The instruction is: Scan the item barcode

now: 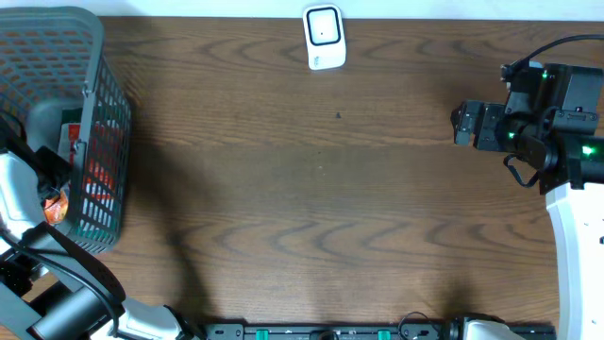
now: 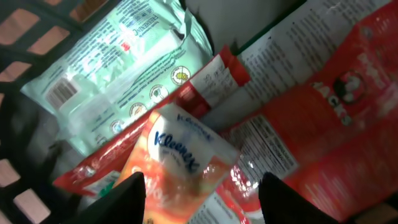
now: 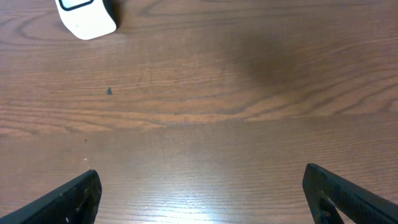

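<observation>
The item between my left gripper's [image 2: 202, 193] fingers is an orange and white Kleenex pack [image 2: 180, 155], lying tilted on top of red snack bags [image 2: 323, 118] inside the basket. The left finger [image 2: 127, 199] lies against the pack's edge. A strip of the bag below shows between the pack and the right finger [image 2: 286, 199], so I cannot tell whether the pack is gripped. The white barcode scanner [image 1: 324, 36] stands at the table's far edge, also in the right wrist view as the scanner [image 3: 87, 18]. My right gripper [image 3: 202, 193] hovers open over bare wood, empty.
The dark mesh basket [image 1: 94, 57] fills the table's left end, with my left arm [image 1: 19, 189] reaching into it. A pale green wipes pack [image 2: 118, 68] with a barcode lies behind the Kleenex pack. The right arm [image 1: 538, 127] sits at the right edge.
</observation>
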Controlling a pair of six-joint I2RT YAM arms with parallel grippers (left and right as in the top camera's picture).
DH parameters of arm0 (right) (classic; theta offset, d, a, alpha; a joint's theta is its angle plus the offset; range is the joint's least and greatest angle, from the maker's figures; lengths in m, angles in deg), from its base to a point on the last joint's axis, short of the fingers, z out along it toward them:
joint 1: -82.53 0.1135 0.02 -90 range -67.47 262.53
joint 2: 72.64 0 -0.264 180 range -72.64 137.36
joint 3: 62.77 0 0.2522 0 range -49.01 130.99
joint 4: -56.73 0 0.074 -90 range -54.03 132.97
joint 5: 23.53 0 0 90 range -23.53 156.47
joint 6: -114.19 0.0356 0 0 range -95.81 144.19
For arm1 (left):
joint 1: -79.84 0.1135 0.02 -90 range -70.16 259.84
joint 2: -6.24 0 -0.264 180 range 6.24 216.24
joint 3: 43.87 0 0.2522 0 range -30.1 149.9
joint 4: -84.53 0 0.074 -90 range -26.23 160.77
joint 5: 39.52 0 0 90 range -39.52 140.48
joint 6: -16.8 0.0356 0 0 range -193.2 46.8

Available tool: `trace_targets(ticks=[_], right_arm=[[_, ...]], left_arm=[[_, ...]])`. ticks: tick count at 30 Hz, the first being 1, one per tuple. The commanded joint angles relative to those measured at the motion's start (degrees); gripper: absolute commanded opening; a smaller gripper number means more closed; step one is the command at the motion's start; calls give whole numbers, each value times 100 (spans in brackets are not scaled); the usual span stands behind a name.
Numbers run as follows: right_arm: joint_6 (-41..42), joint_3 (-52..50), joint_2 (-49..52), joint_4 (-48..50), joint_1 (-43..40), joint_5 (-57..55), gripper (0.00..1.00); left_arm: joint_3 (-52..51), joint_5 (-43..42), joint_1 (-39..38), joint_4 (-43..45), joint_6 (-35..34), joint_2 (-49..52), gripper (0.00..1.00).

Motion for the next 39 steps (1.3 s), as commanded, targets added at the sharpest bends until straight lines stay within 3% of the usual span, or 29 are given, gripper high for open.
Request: trace_targets(ticks=[1,25,28,34,39], right_arm=[[70,103,-42,-9,-24,-9,99],[70,103,-42,-9,-24,-9,99],[72,103,-42,-9,-24,-9,99],[70,103,-42,-9,-24,-9,99],[70,103,-42,-9,-24,-9,99]], left_arm=[[-192,76,28,155,79,33,59],[-662,378,31,540,-142,310,64],[-660,376,31,568,-142,321,63],[-654,376,31,605,-142,317,45],[-640,378,31,610,-142,232,43]])
